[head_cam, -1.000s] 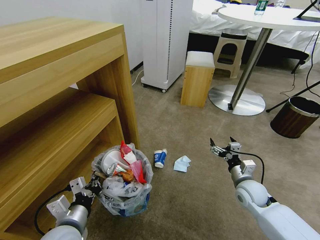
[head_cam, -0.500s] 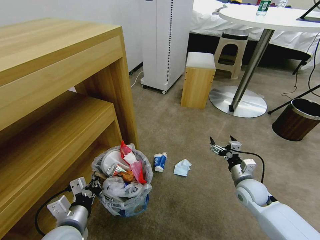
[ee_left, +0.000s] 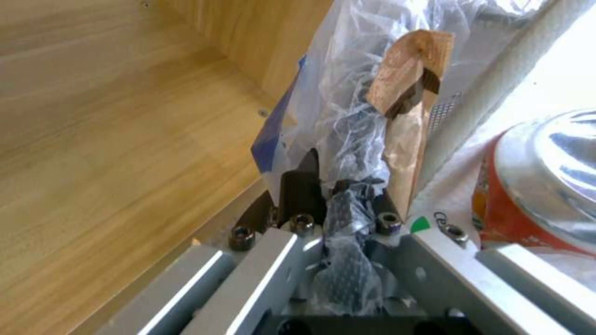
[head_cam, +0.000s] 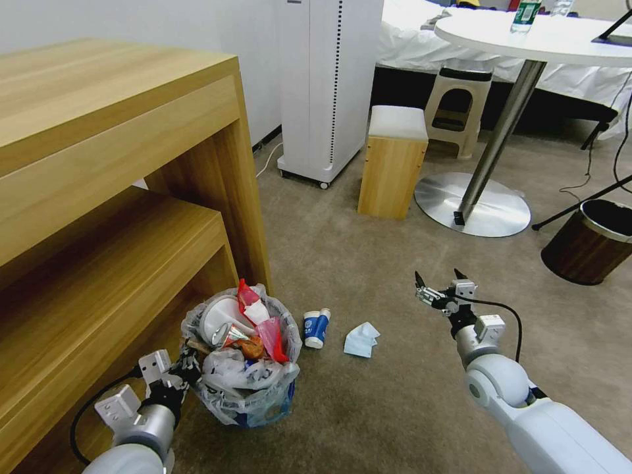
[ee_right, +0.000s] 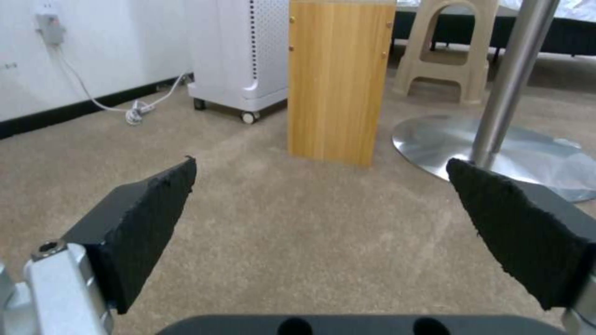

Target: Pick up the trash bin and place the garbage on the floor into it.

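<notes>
— Where's the bin?

— The bin (head_cam: 245, 368) is near me on the left, on the carpet (head_cam: 368, 395) just beside the wooden shelf unit (head_cam: 118, 217). My left gripper (head_cam: 187, 368) is clenched on its rim at the near-left side. It's stuffed: a white slipper (head_cam: 220, 313), a crushed can (head_cam: 227, 334), a red wrapper (head_cam: 271, 337).

— How do you know the grip is tight? From the head that hand is half hidden.

— My left wrist camera settles it: the fingers (ee_left: 301, 186) pinch the crinkled bag and rim between them, with a wooden stick (ee_left: 407, 121) and the can (ee_left: 546, 186) right beside them, and a strip of blue (ee_left: 273, 135) under the plastic. The head view can't give that.

— What's left on the floor?

— A blue-white cup (head_cam: 316, 327) lies on its side just right of the bin, and a tissue (head_cam: 361, 340) a little farther right. Neither wrist camera catches them.

— And your right gripper?

— The right gripper (head_cam: 438, 284) hangs released above bare carpet, well right of the tissue. Its wrist camera shows both pads (ee_right: 149, 223) spread wide, and beyond them a wooden stool (ee_right: 338, 79) and a table's metal base (ee_right: 497, 153).
</notes>
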